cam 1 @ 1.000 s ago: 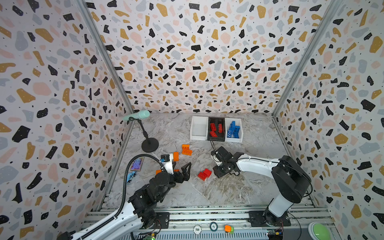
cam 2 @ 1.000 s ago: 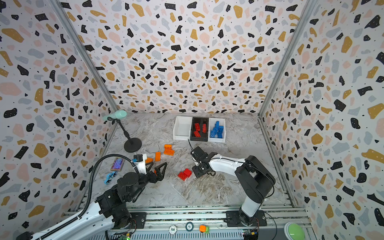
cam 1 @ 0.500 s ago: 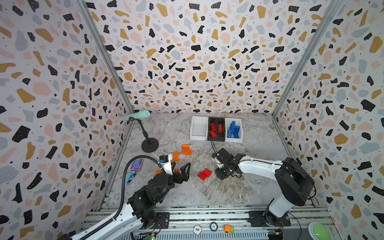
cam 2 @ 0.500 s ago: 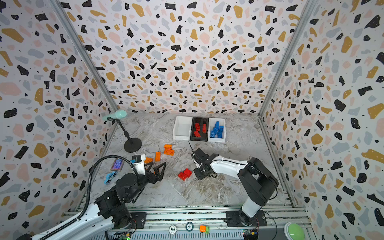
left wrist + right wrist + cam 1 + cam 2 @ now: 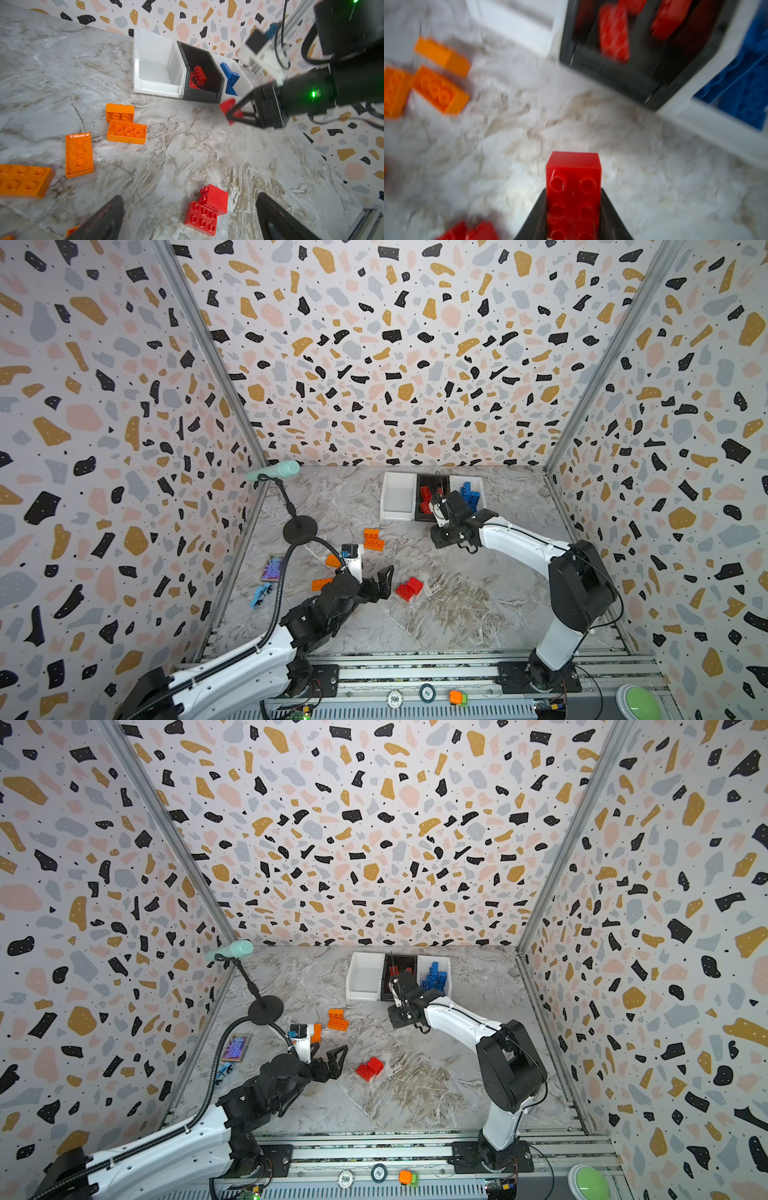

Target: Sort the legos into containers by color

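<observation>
My right gripper [image 5: 573, 207] is shut on a red lego [image 5: 573, 187], held above the table just in front of the black container [image 5: 202, 96]. From above, that gripper [image 5: 440, 537] hides the brick. Red legos lie in the black container, blue ones [image 5: 469, 493] in the white container to its right [image 5: 245, 83]. The left white container [image 5: 158, 87] holds nothing. My left gripper [image 5: 189, 198] is open, held high to the left of two red legos [image 5: 205, 209] touching each other on the table. Several orange legos [image 5: 373, 539] lie to their left.
A teal microphone on a black round stand [image 5: 299, 526] is at the left, with a shiny card [image 5: 272, 568] and a light-blue toy car [image 5: 261, 595] near the left wall. The front rail carries tokens, an orange-and-green cube [image 5: 457, 697] and a green button [image 5: 638, 701].
My right gripper has shut on a red lego beside the two red ones, lifted it and carried it back toward the black container. The left gripper has hardly moved.
</observation>
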You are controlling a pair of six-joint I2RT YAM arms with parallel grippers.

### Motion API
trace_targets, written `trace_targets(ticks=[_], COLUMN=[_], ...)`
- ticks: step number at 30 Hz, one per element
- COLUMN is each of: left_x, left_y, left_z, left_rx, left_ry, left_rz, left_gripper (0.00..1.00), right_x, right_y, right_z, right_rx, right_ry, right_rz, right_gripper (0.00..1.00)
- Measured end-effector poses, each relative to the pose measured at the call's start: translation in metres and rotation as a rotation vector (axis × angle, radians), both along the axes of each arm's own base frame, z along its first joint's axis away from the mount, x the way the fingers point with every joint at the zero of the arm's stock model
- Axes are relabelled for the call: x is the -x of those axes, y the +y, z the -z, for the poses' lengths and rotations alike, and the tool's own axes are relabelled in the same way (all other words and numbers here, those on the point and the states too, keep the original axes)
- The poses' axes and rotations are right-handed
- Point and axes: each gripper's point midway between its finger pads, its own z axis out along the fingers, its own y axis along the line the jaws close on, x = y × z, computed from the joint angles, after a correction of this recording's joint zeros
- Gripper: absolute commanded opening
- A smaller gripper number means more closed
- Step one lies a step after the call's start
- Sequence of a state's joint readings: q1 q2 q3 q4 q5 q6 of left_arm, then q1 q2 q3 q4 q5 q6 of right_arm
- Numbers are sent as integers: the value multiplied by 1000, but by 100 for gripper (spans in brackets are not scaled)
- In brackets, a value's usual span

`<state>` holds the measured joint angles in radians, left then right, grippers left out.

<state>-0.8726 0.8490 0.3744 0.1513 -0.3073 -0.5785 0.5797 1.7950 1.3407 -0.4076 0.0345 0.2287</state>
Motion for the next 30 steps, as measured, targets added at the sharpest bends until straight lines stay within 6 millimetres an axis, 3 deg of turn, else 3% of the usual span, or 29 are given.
trace_targets(ticks=[4,9,13,16,19,20,22,25,30], left_x=[-13,-27,-32,-34,-35,-34,-31,-24,-13], left_y=[-17,-35,-44,-48,-53,-54,-56,-63,-81], left_z=[0,-3,1,7,12,13,19,28,42], left_rx=[-72,-142,-182,-208,-229,-238,-264,-301,-367], left_ry=[1,-8,-3,8,18,19,29,40,55], left_rz=[29,61,82,97,116,123,142,178,248], left_gripper=[100,100,100,100,100,100,100,100,98], right_x=[-65,-125,-155,-165,-159,-152,-133,-95,-13], right_y=[-1,-1,2,3,3,4,2,-2,-19], right_z=[-13,-4,1,-3,-18,-24,-40,-73,-121], right_rx=[-23,-24,-21,-25,-41,-50,-64,-99,-172], right_ry=[-64,-92,-103,-119,-133,-133,-138,-164,-222], right_rz=[62,99,106,97,80,70,51,27,5], right_gripper=[30,34,56,68,83,92,99,99,99])
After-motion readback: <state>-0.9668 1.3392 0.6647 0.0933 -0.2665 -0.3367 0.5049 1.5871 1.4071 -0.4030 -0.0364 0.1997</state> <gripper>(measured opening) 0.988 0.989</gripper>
